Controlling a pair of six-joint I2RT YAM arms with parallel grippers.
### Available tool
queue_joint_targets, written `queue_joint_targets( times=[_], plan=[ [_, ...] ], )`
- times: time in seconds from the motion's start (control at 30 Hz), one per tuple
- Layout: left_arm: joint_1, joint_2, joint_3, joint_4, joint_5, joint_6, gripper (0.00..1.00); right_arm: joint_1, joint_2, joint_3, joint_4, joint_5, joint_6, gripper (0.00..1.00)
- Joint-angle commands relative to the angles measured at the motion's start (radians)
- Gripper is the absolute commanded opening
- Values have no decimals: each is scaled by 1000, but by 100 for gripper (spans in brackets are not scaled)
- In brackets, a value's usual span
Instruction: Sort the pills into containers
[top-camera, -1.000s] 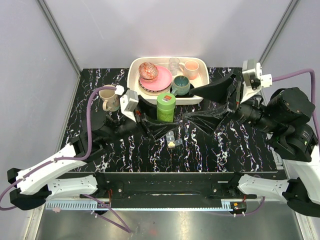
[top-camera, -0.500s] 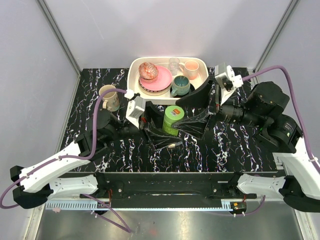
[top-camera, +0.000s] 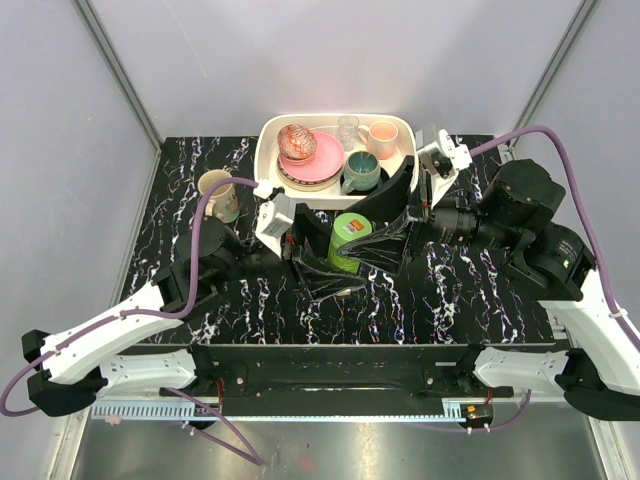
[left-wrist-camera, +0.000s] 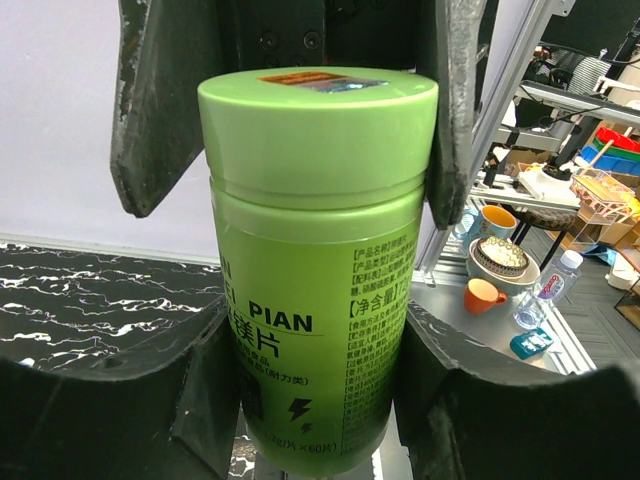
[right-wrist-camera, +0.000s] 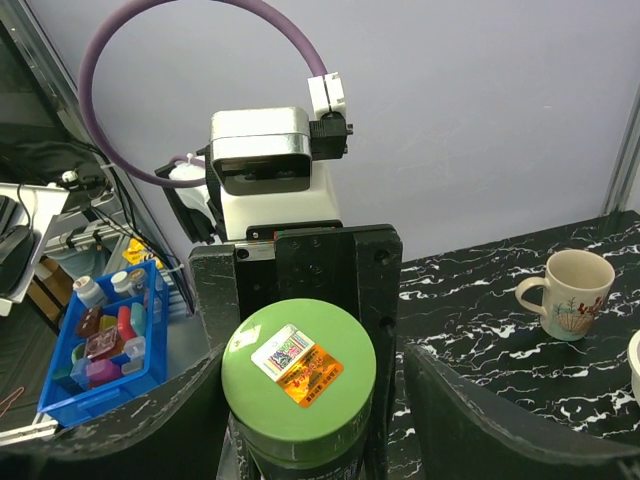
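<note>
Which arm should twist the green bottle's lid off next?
Right. The right gripper straddles the lid, one finger on either side. The left gripper is clamped low on the green bottle and looks able to steady it against the twist.

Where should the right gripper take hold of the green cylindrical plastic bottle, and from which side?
Grip the round green lid, coming from the side, across the axis of the green plastic bottle, pinching its straight sides. The left gripper clamps the body, leaving only the lid free.
</note>
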Motion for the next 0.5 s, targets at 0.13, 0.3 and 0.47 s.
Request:
queue_joint_targets(
  times=[0.13,0.3,0.47],
  plan=[
    [-5,-9,13,59,29,13,0,4,-17,18,68,11,34,70],
    [-6,-7,10,61,31,10,0,4,-23,17,76,19,40,68],
    [-8,-9,6,61,28,10,0,4,-23,17,78,19,46,66]
  ],
)
